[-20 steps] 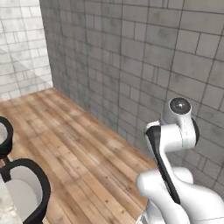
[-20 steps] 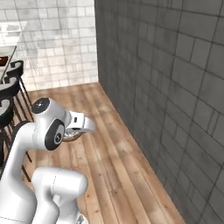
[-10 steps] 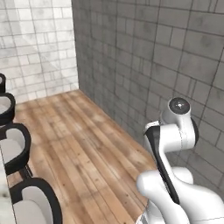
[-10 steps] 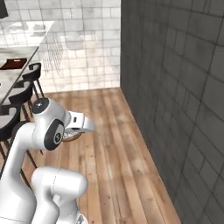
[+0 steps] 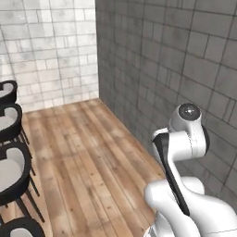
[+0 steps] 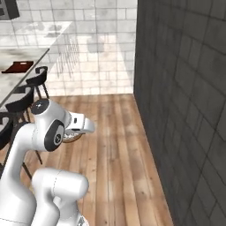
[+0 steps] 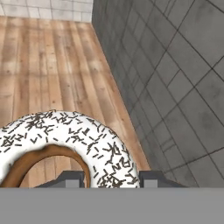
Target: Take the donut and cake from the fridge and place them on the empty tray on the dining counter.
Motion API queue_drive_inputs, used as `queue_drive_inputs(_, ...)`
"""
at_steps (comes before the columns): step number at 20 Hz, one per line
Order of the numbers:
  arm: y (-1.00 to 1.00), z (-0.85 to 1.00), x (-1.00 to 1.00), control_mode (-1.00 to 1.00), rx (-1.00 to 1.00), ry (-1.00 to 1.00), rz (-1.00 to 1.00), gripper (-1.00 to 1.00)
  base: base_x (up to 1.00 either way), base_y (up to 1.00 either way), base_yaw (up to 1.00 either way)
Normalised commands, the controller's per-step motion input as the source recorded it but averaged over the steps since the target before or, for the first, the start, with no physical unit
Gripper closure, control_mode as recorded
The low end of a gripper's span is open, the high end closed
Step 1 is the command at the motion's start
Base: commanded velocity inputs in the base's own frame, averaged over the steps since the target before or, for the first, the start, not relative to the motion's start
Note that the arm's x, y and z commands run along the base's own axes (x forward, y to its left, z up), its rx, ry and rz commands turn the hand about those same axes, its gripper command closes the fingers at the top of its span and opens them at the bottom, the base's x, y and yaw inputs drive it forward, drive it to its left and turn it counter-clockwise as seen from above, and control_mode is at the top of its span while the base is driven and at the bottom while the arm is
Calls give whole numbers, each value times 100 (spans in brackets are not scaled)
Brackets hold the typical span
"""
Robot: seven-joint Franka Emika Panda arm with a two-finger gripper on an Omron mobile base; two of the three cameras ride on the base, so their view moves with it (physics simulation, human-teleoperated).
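A: Donut point(image 7: 65, 144) sits between the gripper point(image 7: 111, 178) fingertips in the hand view, white glaze with dark sprinkles, brown inner ring. Clamped on it?

B: Yes, jaws closed on the donut, one tip each side of the ring's right part. In the right base view the donut point(image 6: 70, 137) peeks out under the white hand, just a tan-and-white edge.

A: Gripper itself in that view?

B: Hidden behind the hand, can't point it there. Arm point(image 6: 48, 132) is folded close to the base, elbow up.

A: Tray?

B: Far off, upper left of right base view: flat reddish-brown tray point(image 6: 17, 66) lying on the marble desk point(image 6: 31, 59). Well apart from the donut. Can't tell from here whether anything lies on it.

A: Stools?

B: Black stools point(image 6: 35, 77) in a row along the desk's near side; same row at the left edge of the left base view point(image 5: 10, 125).

A: Surroundings?

B: Wood plank floor point(image 5: 88, 157), dark grey block wall point(image 5: 176, 60) on the right, white tiled wall point(image 5: 51, 46) at the far end. In the hand view the floor and grey wall are behind the donut.

A: Left base view, arm?

B: White arm point(image 5: 185, 139) at lower right, dark joint cap on top. Donut not discernible there.
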Motion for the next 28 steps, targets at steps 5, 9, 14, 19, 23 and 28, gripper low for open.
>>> queue_drive_inputs(5,0,0,0,100,0,0,0,100,73,-29,25)
queue_drive_inputs(9,0,0,0,100,0,0,0,100,69,-27,24)
queue_drive_inputs(14,0,0,0,100,0,0,0,100,72,-23,24)
queue_drive_inputs(19,0,0,0,100,0,0,0,100,71,-26,25)
queue_drive_inputs(23,0,0,0,100,0,0,0,100,70,-26,25)
queue_drive_inputs(28,0,0,0,100,0,0,0,100,65,-27,25)
